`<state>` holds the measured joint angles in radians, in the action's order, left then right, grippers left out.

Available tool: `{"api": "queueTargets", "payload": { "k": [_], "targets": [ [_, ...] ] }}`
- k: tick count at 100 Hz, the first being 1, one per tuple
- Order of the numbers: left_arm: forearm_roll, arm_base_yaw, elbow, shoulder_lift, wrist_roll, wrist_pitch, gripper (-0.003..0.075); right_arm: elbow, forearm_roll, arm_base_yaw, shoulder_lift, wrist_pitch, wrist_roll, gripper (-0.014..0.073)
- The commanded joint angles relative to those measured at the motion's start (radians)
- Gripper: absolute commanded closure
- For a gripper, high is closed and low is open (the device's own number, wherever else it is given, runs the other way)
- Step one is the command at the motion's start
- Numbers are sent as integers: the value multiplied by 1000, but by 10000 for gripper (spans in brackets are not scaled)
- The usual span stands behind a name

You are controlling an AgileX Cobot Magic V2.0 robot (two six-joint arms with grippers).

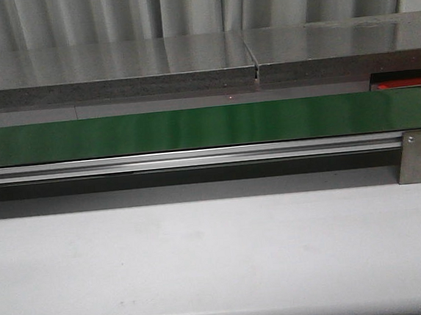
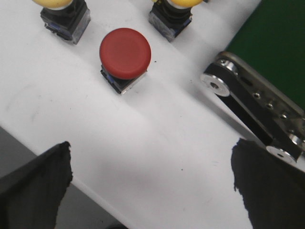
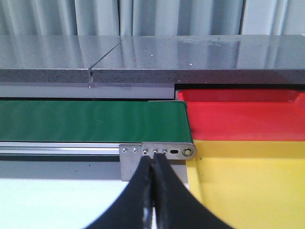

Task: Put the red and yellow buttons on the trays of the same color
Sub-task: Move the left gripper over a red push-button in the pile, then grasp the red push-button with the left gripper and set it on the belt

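In the left wrist view a dark red button (image 2: 125, 52) on a small black base stands on the white table. Two yellow buttons (image 2: 57, 4) (image 2: 183, 3) stand just beyond it, cut off by the frame edge. My left gripper (image 2: 151, 177) is open and empty, hovering over bare table short of the red button. In the right wrist view my right gripper (image 3: 153, 162) is shut and empty, in front of the belt's end bracket. The red tray (image 3: 243, 118) and the yellow tray (image 3: 252, 181) lie beside the belt's end. The front view shows a sliver of the red tray (image 1: 411, 85).
The long green belt (image 1: 193, 127) crosses the front view on an aluminium rail, with a metal bracket (image 1: 415, 156) at its right end. Its other end, with a roller bracket (image 2: 248, 102), shows in the left wrist view. A grey stone ledge (image 1: 187, 60) runs behind the belt.
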<state>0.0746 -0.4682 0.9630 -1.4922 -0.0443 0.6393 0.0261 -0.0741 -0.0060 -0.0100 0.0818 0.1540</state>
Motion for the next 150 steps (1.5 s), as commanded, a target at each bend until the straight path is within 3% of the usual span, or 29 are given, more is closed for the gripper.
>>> {"api": "queueTargets", "payload": {
  "k": [1,44,123,135,150],
  "targets": [
    [-1,-4,68,-20,-2,-52,92,-18,-15,1,7,-82,0,710],
    [15,-21,244,-226,-2,-6,92,-18,-15,1,7,-82,0,710],
    [32,-69,254,-304,-2,-63,95,-18,-15,1,7,-82,0,710],
    [32,-69,254,-304,-2,-68,164,-18,-15,1,7,-82,0,710],
    [32,-69,254,-304,-2,-68,350,-18,-15,1,7,-82,0,710]
  ]
}}
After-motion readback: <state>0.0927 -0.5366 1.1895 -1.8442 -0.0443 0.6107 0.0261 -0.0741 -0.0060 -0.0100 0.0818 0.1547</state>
